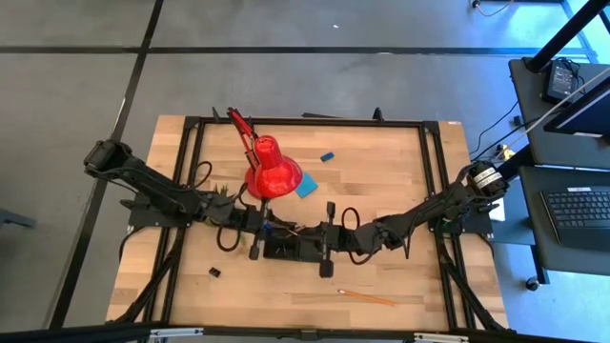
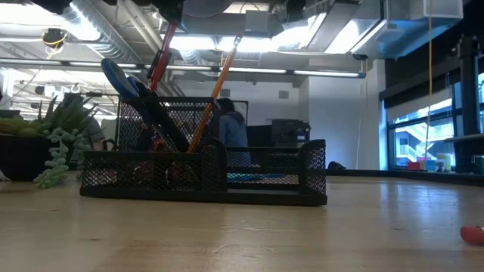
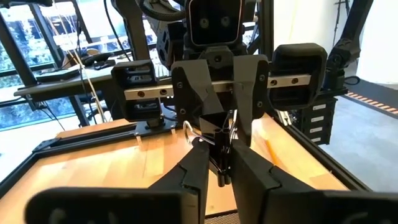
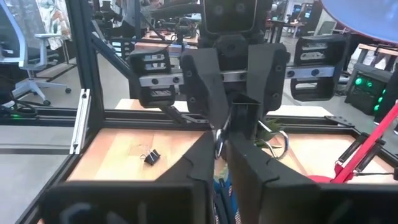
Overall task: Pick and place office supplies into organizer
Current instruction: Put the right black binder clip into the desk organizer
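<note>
Both arms meet nose to nose above the black mesh organizer (image 1: 286, 252) (image 2: 204, 177), near the table's near-middle. My left gripper (image 1: 284, 232) (image 3: 221, 169) and my right gripper (image 1: 303, 234) (image 4: 221, 160) are both shut on one small black binder clip (image 3: 216, 138) (image 4: 241, 117). Blue-handled scissors (image 2: 125, 83), an orange pencil (image 2: 212, 94) and a pen stand tilted in the organizer. A second binder clip (image 1: 214, 272) (image 4: 149, 157), an orange pencil (image 1: 367, 297), the light-blue note pad (image 1: 307, 187) and the blue eraser (image 1: 327, 154) lie on the table. My left gripper has the binder clip pinched between its two fingers, coming level from the table's left; the black body (image 4: 242, 118) sits between them. The clip is lifted clear above the organizer. My right gripper comes level from the table's right, and its fingers close on the clip's other side, around a wire handle (image 4: 219, 142). One silver wire loop (image 3: 186, 128) sticks out sideways.
The red desk lamp (image 1: 273, 168) stands just beyond the left arm, with the green plant (image 1: 219, 194) (image 2: 57, 140) beside it. A black frame (image 1: 434, 171) rims the wooden table. Bare wood lies toward the near edge and the far right.
</note>
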Motion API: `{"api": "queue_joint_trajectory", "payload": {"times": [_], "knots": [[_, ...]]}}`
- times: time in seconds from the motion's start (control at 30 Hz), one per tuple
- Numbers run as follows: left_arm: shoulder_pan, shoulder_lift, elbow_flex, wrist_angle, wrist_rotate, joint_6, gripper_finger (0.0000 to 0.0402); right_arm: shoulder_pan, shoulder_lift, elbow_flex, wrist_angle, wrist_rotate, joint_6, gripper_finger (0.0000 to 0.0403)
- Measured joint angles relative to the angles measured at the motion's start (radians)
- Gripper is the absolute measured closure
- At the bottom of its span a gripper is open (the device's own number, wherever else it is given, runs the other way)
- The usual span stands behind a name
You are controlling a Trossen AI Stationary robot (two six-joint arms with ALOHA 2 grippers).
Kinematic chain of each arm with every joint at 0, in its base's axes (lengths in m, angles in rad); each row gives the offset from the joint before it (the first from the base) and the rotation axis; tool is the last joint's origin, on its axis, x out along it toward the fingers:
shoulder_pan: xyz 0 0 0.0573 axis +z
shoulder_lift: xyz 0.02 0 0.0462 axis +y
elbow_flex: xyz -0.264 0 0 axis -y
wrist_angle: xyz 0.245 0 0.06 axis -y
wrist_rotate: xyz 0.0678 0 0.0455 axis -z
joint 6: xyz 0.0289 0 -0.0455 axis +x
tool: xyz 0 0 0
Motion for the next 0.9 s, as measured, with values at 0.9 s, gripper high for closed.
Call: {"api": "queue_joint_trajectory", "payload": {"times": [0.9], "knots": [[-0.005,0.003,-0.001,-0.010,-0.001,0.027,0.0386,0.019,0.000,0.002,-0.038,0.005,0.001,0.0278]]}}
